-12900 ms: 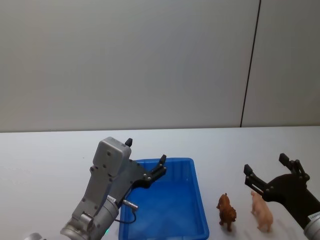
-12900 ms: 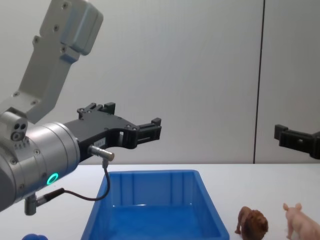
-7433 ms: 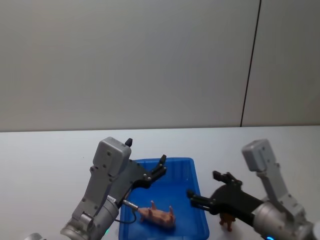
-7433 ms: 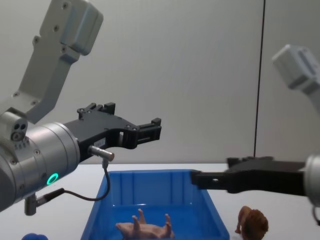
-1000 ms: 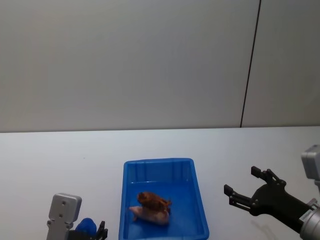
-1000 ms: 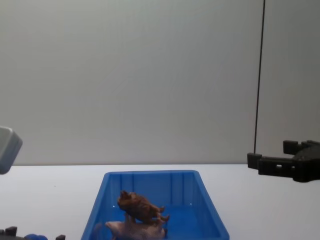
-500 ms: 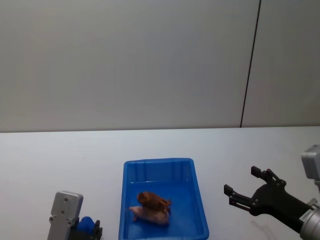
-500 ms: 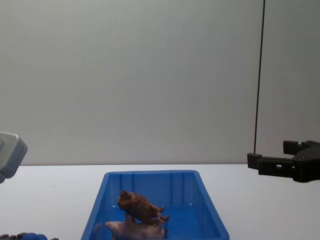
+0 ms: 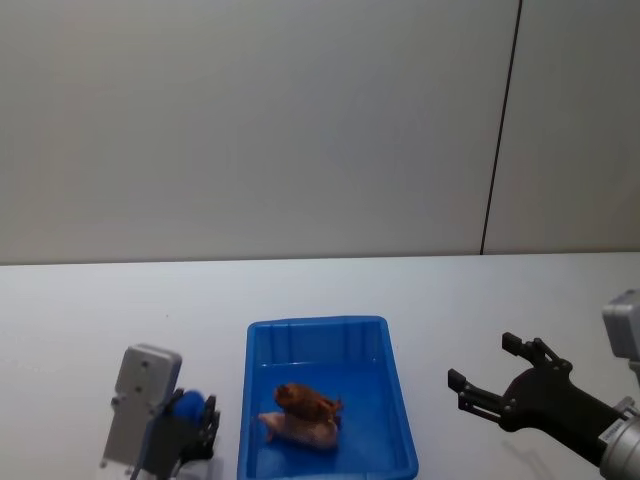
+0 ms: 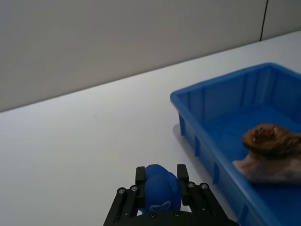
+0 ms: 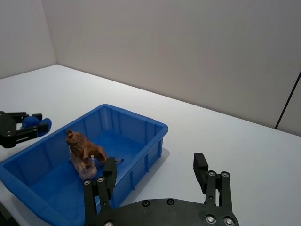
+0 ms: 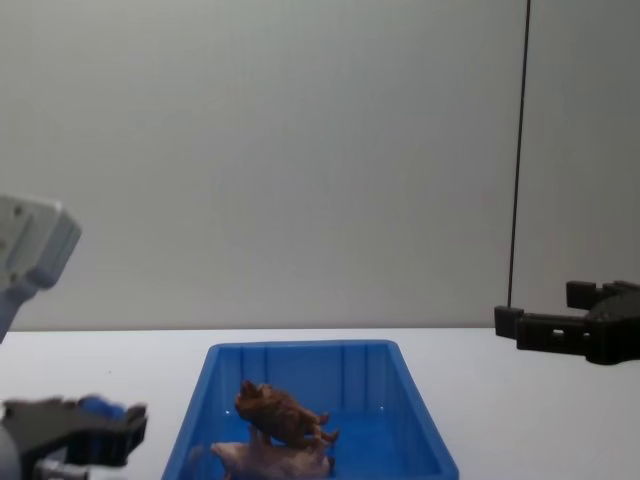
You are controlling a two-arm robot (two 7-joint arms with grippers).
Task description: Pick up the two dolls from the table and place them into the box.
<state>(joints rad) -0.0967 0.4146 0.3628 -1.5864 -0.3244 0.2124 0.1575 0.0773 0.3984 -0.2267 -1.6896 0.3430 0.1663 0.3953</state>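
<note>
The blue box point(image 9: 397, 400) sits on the white table point(image 9: 90, 310) in front of me. Both dolls lie inside it: the brown lion point(image 9: 306, 400) rests on top of the pink pig point(image 9: 300, 430), which lies on its side. The right wrist view shows the lion point(image 11: 83, 146) and pig point(image 11: 89, 170) in the box point(image 11: 136, 118). My left gripper point(image 9: 195, 420) hovers just left of the box, shut on a small blue rounded object point(image 10: 160, 190). My right gripper point(image 9: 482, 362) hangs open and empty to the box's right.
Bare white tabletop surrounds the box on all sides. A plain grey wall with a dark vertical seam point(image 9: 500, 130) stands behind the table.
My left gripper has risen from the table's front left with the blue rounded object and moved closer to the box. The right arm has moved both dolls from the table into the box.
</note>
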